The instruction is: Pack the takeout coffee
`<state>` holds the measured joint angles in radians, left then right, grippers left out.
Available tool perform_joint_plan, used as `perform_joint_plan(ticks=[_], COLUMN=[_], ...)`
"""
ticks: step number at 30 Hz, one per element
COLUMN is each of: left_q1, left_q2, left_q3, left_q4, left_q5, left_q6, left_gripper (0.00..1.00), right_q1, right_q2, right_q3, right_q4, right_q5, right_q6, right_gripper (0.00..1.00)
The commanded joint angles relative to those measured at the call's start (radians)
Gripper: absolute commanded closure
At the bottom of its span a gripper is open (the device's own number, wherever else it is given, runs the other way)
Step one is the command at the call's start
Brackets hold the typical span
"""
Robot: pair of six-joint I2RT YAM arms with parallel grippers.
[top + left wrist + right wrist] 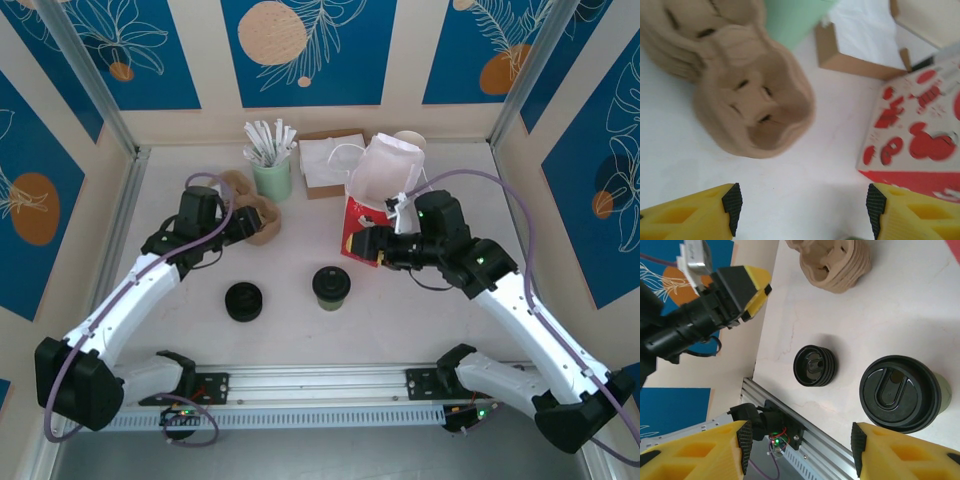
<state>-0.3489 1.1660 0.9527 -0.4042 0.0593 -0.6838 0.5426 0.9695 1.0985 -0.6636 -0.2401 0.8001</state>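
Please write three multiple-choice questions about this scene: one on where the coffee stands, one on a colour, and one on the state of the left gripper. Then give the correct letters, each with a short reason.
1. Where on the table is the coffee?
A. Upright, to the right of the lid stack and apart from it
B. On top of the lid stack
C. On its side at the far edge

2. What colour is the cup that holds the sticks?
A. Red
B. Black
C. Green

3. How is the left gripper?
A. Shut on the coffee
B. Open, holding nothing
C. Shut on the lid stack

Answers:
1 A: the top view shows it standing with bare table between it and the stack.
2 C: its wall is pale green in the top view.
3 B: in the left wrist view its fingers stand apart with bare table between them.
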Motion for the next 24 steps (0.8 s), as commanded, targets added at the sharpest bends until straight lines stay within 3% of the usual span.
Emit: perform_joint_plan(ticks=[1, 10, 24], left_q1=[0.043, 0.112, 0.127], left_q2=[0.007, 0.118, 0.236], left_q3=[-0.024, -0.022, -0.002], left_q4=[0.024, 0.091, 0.148], left_q5=[-0.033, 0.022, 0.054], left_q6=[-0.031, -0.046, -0.048], left_gripper=[0.32, 0.35, 0.45], right_q1=[-0.039, -0.177, -0.279], right_q2=[-0.016, -0.016, -0.019], right_q3=[0.050, 0.080, 0.101], right_q4=[-0.077, -0.085, -0.102], right_q5=[-0.036, -0.148, -0.215], right_q6=[-0.044, -0.052, -0.063], right_gripper=[0.43, 0.43, 0.43])
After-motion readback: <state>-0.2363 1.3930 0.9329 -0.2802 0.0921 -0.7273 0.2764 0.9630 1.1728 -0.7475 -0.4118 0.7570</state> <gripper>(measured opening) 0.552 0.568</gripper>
